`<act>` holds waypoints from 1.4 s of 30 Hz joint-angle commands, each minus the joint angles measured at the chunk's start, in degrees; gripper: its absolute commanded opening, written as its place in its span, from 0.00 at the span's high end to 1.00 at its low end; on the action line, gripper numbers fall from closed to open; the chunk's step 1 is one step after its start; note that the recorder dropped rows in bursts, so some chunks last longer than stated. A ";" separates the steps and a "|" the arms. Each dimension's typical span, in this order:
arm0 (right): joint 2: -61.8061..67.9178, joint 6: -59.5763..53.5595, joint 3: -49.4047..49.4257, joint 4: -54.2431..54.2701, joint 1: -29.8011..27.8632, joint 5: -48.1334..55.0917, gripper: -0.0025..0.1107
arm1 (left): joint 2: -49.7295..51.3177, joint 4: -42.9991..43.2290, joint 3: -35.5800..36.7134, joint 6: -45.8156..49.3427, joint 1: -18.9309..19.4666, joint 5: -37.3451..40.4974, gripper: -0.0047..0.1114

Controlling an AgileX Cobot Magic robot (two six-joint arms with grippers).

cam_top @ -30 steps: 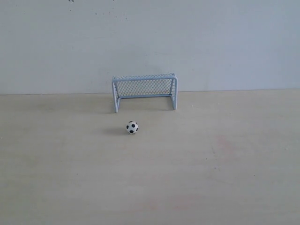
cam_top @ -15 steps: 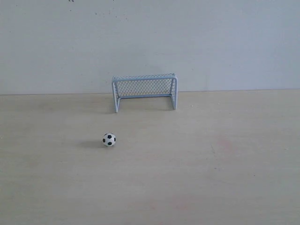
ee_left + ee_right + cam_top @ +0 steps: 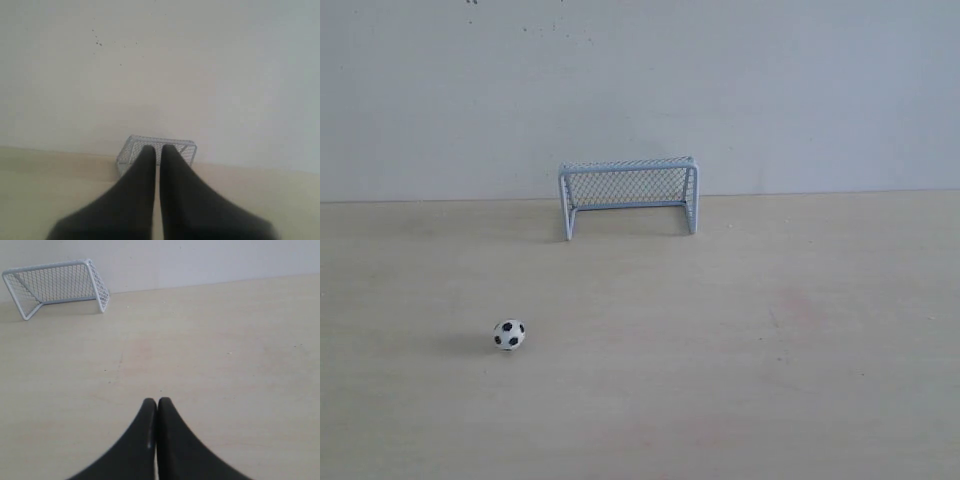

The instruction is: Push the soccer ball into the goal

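The soccer ball [image 3: 509, 334], small, white with black patches, lies on the pale wooden table well in front of the goal and to its left. The goal [image 3: 628, 194], a grey-blue frame with mesh netting, stands against the back wall with its mouth facing forward; it also shows in both wrist views [image 3: 186, 148] [image 3: 56, 285]. My left gripper [image 3: 157, 148] is shut and empty, its dark fingers pointing at the goal from a distance. My right gripper [image 3: 157, 402] is shut and empty above bare table. Neither gripper shows in the exterior view, and neither wrist view shows the ball.
A plain light wall [image 3: 640, 90] rises behind the goal. The wooden tabletop [image 3: 770, 350] stretches wide to the left, right and front of the ball and the goal.
The ball has rolled away from the goal, toward the front left of the table, over both intervals. The goal has not moved.
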 commanded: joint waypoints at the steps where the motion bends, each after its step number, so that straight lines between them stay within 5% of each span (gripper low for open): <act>1: -0.24 -0.15 -0.05 -0.12 -0.15 -0.65 0.98 | -0.06 0.51 0.92 6.82 0.19 0.43 0.92; 7: -0.24 -0.15 -0.05 -0.12 -0.15 -0.65 0.98 | -0.06 -2.17 0.92 8.86 0.19 0.51 0.92; 14: -0.24 -0.15 -0.05 -0.12 -0.15 -0.65 0.98 | -0.06 -11.95 0.92 9.01 0.19 -9.67 0.92; 19: -0.24 -0.15 -0.05 -0.12 -0.15 -0.65 0.98 | -0.06 -11.95 3.26 18.50 0.19 -6.80 0.92; 26: -0.24 -0.15 -0.05 -0.12 -0.15 -0.51 0.98 | -0.06 -16.62 6.82 6.95 0.19 -6.79 0.92; 42: -0.24 -0.15 -0.05 -0.12 -0.15 -0.51 0.98 | -0.06 -17.03 14.25 5.00 1.69 -11.62 0.92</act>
